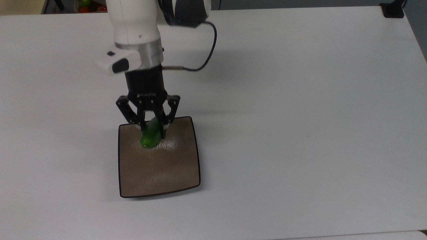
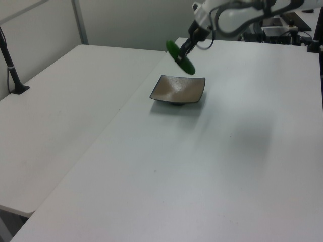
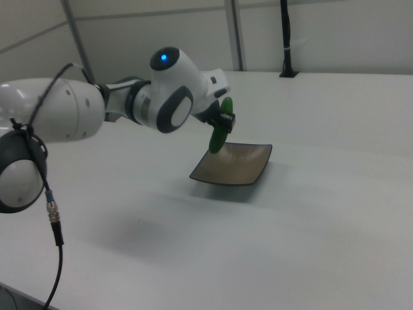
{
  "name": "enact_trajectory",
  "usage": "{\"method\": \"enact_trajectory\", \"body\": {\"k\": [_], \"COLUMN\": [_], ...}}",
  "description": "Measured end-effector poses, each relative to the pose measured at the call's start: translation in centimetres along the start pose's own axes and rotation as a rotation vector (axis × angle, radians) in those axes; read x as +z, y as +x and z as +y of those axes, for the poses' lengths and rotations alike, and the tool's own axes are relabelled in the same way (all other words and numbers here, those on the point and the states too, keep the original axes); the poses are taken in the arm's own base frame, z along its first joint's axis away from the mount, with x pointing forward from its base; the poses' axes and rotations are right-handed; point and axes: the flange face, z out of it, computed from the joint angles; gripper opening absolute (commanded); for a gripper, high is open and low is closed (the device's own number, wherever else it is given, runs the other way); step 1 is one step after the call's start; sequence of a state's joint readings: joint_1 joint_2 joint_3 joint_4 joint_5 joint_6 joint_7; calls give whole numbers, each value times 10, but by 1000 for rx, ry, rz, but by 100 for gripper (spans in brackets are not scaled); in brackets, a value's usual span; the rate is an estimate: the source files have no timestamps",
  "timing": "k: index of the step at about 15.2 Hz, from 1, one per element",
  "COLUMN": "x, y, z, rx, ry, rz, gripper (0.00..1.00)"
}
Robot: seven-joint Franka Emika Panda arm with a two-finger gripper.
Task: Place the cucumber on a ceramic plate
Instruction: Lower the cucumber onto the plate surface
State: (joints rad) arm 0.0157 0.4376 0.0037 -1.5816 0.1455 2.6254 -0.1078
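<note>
The gripper is clenched on the cucumber, which hangs tilted in the air over the ceramic plate. Lettering on the gripper body is illegible.

Upper end of the cucumber partly tucked behind the gripper linkage in the top view, but still showing between the fingers. Far edge of the ceramic plate partly covered by the same black linkage. Arm chopped off by the top view's upper edge. In the left view, cucumber smeared into a green streak, gripper small but visible. Arm base cut by the right view's left edge.
</note>
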Motion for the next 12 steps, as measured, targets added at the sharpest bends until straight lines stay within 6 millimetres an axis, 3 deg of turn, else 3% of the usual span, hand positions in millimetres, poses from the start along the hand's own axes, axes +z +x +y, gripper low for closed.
{"method": "enact_trajectory", "body": {"k": [7, 11, 12], "x": [70, 90, 95], "y": [-27, -29, -32], "z": [6, 8, 8], "rx": [-55, -57, -57], "ry": [-39, -40, -40], "rz": [-12, -23, -30], "gripper": [21, 29, 36]}}
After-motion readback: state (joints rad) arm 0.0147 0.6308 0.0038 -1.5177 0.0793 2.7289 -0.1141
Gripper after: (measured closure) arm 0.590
